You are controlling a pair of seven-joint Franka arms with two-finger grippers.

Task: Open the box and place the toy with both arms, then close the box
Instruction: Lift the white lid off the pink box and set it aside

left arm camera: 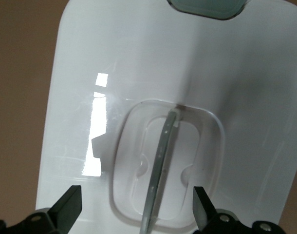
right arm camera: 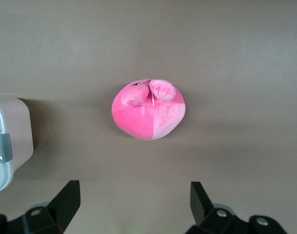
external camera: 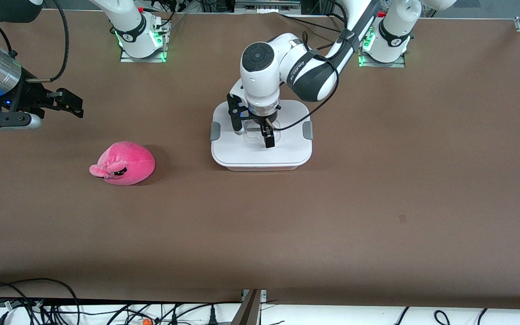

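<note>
Brown table (external camera: 377, 203): one box (external camera: 261, 155), one toy (external camera: 123, 163), two arms.
Left gripper (external camera: 266, 135), fingers apart, hovers over the lid's handle (left arm camera: 160, 168); right gripper (external camera: 63, 103), also apart, waits at the toy's eleven o'clock.

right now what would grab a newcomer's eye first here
The hot-pink plush toy stands out, lying alone on the brown table toward the right arm's end. Next, the left gripper hangs open over the handle in the box's white lid, which is on. The right gripper waits open in the air.
</note>
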